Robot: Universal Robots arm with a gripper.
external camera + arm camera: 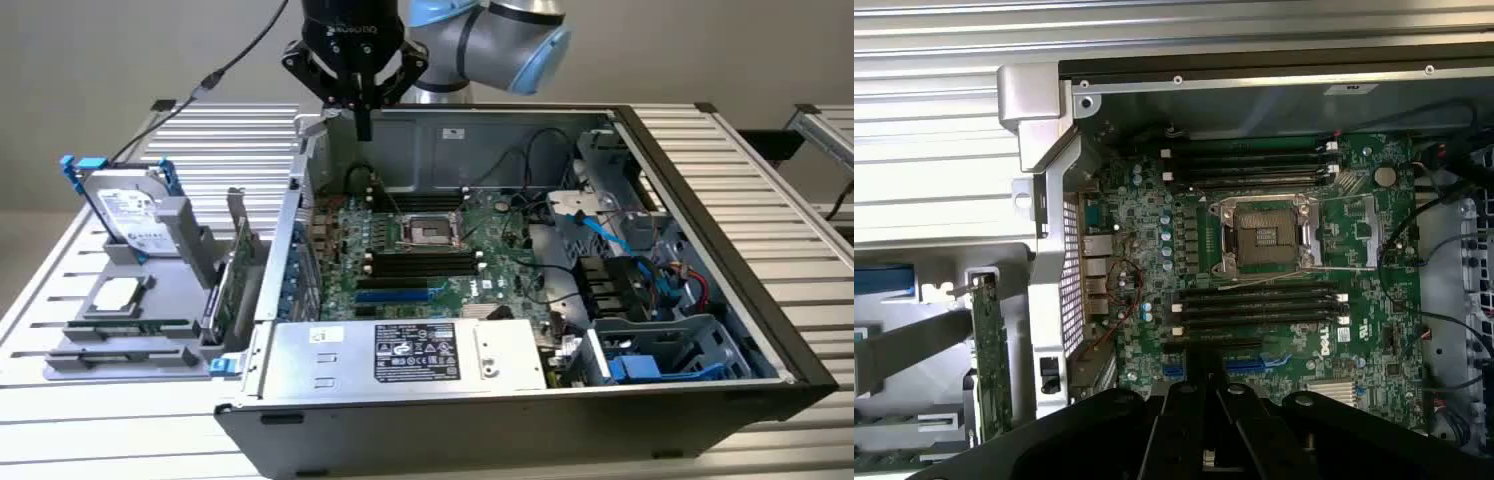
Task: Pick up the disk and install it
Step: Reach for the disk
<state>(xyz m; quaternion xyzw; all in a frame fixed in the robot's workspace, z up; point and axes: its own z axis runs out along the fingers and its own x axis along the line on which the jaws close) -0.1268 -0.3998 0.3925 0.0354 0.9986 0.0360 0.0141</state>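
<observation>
A slatted metal table (747,200) carries an open computer case (534,435) lying on its side, which takes up the middle and the exterior view's right. The grey and blue robot arm (494,35) reaches in from the far side. Inside the case lies a green motherboard (400,265), and at the near edge sits a silver power supply (400,355) with a black label. Just beside the case, on the exterior view's left, a grey stand (120,345) rests on the table and holds spare parts. The disk (130,215) stands upright at the far end of that stand, silver with a white label and a blue frame, outside the case and well apart from the claw. A green card (240,270) stands on edge between the disk and the case wall. The black claw (360,125) hangs over the far left corner of the case, its fingers pressed together with nothing between them. Near the middle of the motherboard is the square processor socket (430,232)
</observation>
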